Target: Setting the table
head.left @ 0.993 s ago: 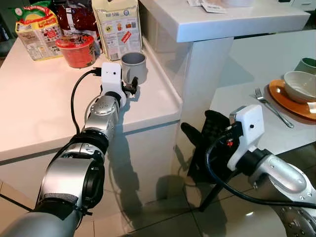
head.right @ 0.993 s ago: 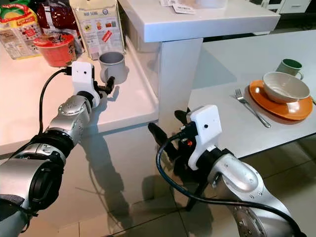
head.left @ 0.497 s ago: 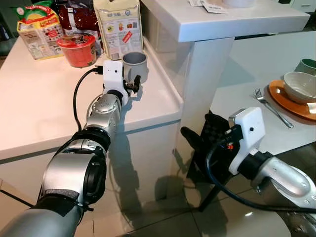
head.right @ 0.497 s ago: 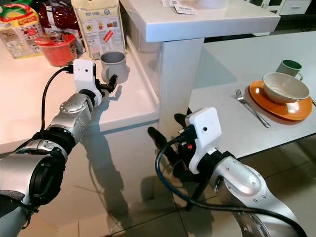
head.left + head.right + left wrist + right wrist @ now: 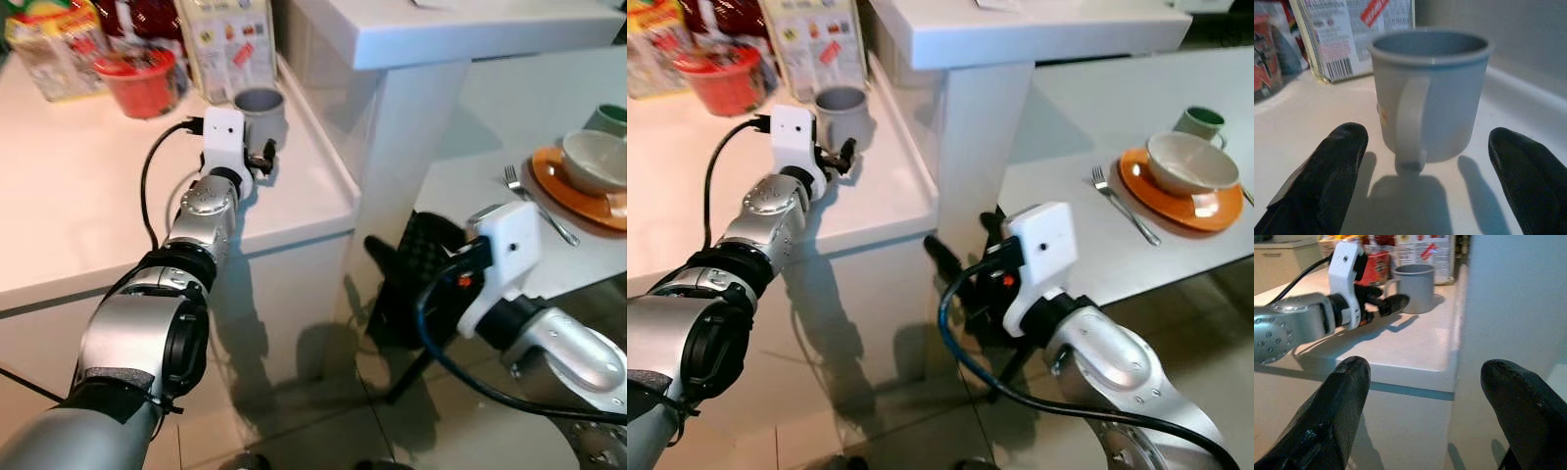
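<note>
Since a second ago the left gripper [image 5: 1425,171] has edged closer to the grey mug [image 5: 1430,93], its fingers [image 5: 1327,176] spread apart on either side of the handle without touching it. That mug stands upright near the right edge of the white counter [image 5: 88,206], before a food packet [image 5: 220,44]. Lower down, the right gripper [image 5: 1425,406] hangs with fingers apart beside the counter's front corner.

Left arm stretched forward, left hand [image 5: 1422,181] spread wide — right arm low, right hand [image 5: 1425,416] spread too
</note>
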Robot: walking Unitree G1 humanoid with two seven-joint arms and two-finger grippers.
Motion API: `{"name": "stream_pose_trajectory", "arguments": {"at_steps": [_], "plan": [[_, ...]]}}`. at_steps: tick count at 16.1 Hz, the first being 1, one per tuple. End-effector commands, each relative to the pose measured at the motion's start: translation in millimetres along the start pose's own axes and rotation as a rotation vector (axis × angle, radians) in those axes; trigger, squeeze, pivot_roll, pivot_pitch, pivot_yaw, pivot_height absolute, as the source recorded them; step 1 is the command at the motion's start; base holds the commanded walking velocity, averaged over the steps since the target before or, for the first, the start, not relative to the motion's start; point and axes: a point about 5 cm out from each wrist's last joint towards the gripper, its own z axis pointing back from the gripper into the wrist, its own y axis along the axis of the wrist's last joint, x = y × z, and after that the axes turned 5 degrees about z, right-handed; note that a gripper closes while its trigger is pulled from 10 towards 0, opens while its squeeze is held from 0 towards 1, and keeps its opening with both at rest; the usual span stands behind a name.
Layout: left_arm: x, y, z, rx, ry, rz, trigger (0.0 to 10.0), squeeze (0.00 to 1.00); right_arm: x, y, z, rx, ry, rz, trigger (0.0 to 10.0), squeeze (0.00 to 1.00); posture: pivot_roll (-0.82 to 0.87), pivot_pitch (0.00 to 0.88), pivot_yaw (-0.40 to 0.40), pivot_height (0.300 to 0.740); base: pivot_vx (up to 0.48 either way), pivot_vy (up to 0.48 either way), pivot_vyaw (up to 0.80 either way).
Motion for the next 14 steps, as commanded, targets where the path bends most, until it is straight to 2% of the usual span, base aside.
{"name": "stream_pose_trajectory", "arguments": {"at_steps": [1, 3, 10, 13, 14], "plan": [[1.2, 6, -1.8, 0.011, -0.002, -0.024, 10.0, 0.0, -0.9, 4, 4.7, 0.014, -0.013, -0.007, 10.0, 0.0, -0.27, 0.19, -0.005, 0.74, 0.0, 0.0, 0.0], [-0.2, 7, -2.0, 0.011, 0.006, -0.034, 10.0, 0.0, -1.5, 5, 4.9, 0.023, -0.02, -0.015, 10.0, 0.0, -0.26, 0.205, -0.005, 0.74, 0.0, 0.0, 0.0], [-25.4, 33, -1.3, 0.152, 0.137, 0.006, 10.0, 0.0, -2.2, 13, 3.8, 0.068, -0.047, -0.045, 10.0, 0.0, -0.25, 0.229, 0.001, 0.74, 0.0, 0.0, 0.0], [-24.1, 30, 0.2, 0.171, 0.102, 0.032, 10.0, 0.0, -2.8, 12, 3.8, 0.07, -0.048, -0.048, 10.0, 0.0, -0.25, 0.225, 0.002, 0.74, 0.0, 0.0, 0.0], [-22.1, 31, 0.2, 0.181, 0.086, 0.026, 9.7, 0.0, -2.7, 12, 3.8, 0.071, -0.048, -0.049, 10.0, 0.0, -0.25, 0.22, 0.002, 0.74, 0.0, 0.0, 0.0]]}}
